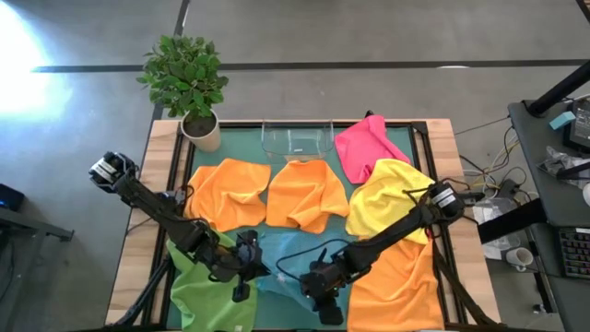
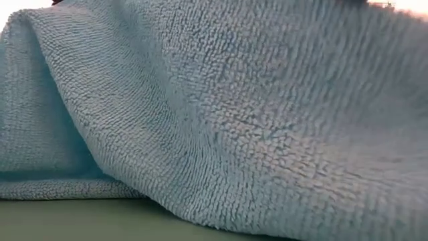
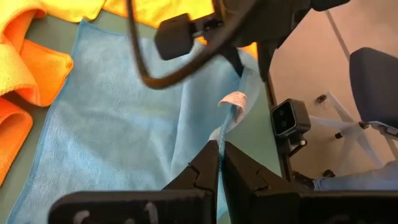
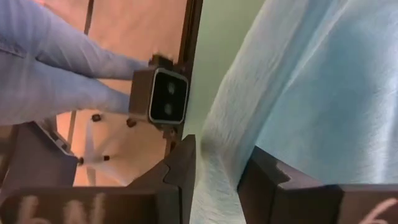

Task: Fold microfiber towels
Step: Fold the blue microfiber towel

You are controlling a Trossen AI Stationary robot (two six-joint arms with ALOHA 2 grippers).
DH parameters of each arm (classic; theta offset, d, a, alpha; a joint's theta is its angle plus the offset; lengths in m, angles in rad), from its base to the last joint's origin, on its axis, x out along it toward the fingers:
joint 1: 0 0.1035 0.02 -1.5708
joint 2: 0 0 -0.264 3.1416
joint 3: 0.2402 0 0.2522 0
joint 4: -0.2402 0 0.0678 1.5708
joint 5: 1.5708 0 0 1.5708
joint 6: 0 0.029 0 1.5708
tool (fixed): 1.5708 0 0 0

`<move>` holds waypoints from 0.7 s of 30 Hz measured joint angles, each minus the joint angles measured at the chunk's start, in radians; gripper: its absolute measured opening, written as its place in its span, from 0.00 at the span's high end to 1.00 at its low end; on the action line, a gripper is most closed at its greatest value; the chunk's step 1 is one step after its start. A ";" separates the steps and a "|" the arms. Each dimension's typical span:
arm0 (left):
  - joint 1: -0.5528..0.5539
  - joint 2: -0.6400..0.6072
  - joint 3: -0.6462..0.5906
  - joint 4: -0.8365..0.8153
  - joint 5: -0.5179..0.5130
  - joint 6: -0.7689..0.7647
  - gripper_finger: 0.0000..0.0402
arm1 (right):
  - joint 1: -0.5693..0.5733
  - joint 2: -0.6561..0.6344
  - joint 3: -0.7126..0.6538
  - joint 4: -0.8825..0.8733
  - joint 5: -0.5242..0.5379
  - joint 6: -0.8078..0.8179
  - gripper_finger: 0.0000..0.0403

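Both end effectors (image 1: 241,277) (image 1: 323,297) pinch the light blue towel (image 3: 118,118); clear tray (image 1: 297,138) lies apart.

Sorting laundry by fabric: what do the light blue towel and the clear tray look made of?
Light blue towel: soft looped microfiber-like pile, matte; tiny nubby loops show close up, with a sewn label at one edge. Clear tray: likely rigid transparent plastic, glossy; the mat shows through its walls.

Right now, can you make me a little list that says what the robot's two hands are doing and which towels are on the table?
left hand: shut on the light blue towel, pinching its edge
right hand: fingers around a fold of the same towel
other towels: green towel, three orange towels, yellow towel, pink towel
also there: clear tray, potted plant
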State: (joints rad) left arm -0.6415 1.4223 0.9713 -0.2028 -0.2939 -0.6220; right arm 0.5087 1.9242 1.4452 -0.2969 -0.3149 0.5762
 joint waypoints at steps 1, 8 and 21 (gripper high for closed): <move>0.000 0.000 -0.001 -0.003 0.000 0.000 1.00 | 0.007 0.006 0.000 -0.003 -0.003 0.008 0.78; 0.000 0.000 -0.001 -0.009 0.000 -0.001 1.00 | 0.055 0.017 0.000 -0.008 -0.004 0.077 0.78; 0.000 -0.001 -0.001 -0.018 0.000 -0.002 1.00 | 0.131 0.017 0.000 -0.049 0.000 0.212 0.78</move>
State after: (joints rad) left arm -0.6418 1.4216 0.9707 -0.2209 -0.2935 -0.6239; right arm 0.6399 1.9408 1.4448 -0.3459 -0.3145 0.7882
